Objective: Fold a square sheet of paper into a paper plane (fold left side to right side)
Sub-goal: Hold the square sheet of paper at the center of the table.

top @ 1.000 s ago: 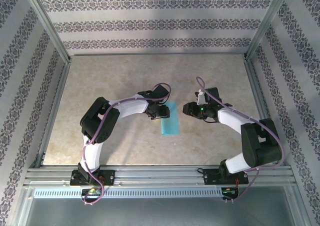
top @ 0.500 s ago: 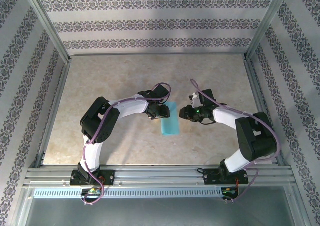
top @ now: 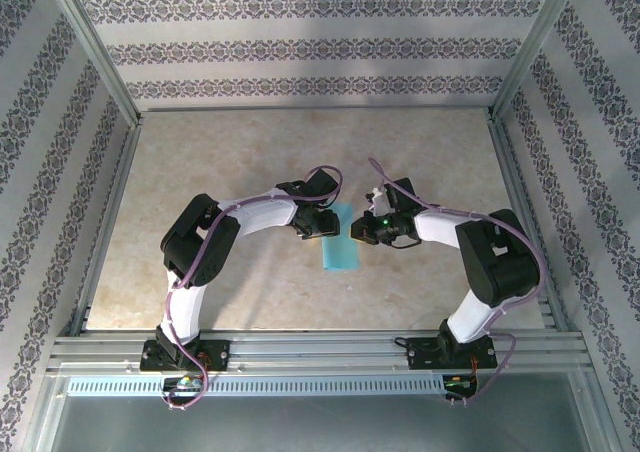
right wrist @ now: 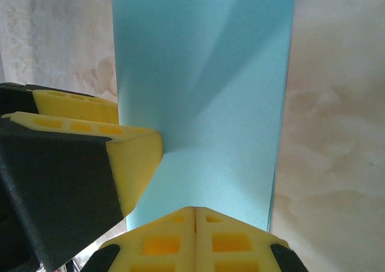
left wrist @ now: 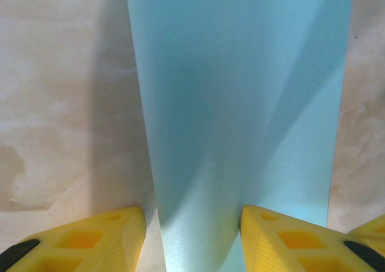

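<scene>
The square sheet of paper (top: 340,242) lies on the table as a narrow turquoise strip, folded over on itself; a paper plane is out of view. My left gripper (top: 322,223) stands at the strip's far left part, open. One yellow finger (left wrist: 301,242) rests on the paper (left wrist: 240,103), the other finger (left wrist: 90,242) on the table beside it. My right gripper (top: 363,228) comes in from the right, shut, its joined fingertips (right wrist: 180,224) over the paper's (right wrist: 222,103) edge with nothing seen between them. The left gripper's finger (right wrist: 129,157) sits close by.
The beige marbled tabletop (top: 250,152) is bounded by metal rails (top: 110,222) and patterned walls. Both arms bend inward toward the centre, their heads a few centimetres apart over the strip.
My right gripper closed its jaws and moved left up to the strip. The left gripper and the paper stayed put.
</scene>
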Robot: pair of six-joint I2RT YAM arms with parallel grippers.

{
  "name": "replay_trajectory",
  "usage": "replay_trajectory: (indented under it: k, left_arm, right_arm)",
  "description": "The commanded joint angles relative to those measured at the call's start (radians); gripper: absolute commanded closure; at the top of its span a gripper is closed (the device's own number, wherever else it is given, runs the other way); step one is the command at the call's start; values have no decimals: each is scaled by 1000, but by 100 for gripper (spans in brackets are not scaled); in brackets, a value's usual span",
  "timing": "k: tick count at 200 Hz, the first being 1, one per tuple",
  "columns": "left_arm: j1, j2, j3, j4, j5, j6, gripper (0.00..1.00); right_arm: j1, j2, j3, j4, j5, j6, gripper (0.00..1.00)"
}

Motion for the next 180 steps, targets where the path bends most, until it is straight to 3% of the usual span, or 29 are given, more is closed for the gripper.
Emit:
replay_trajectory:
  k: [1, 180]
  left_arm:
    - [-38, 99, -26, 7, 32, 5, 52]
    - [-39, 103, -31, 17, 41, -2, 51]
  right_arm:
    - [16, 29, 32, 17, -23, 17, 97]
    - [33, 95, 58, -8, 2, 7, 100]
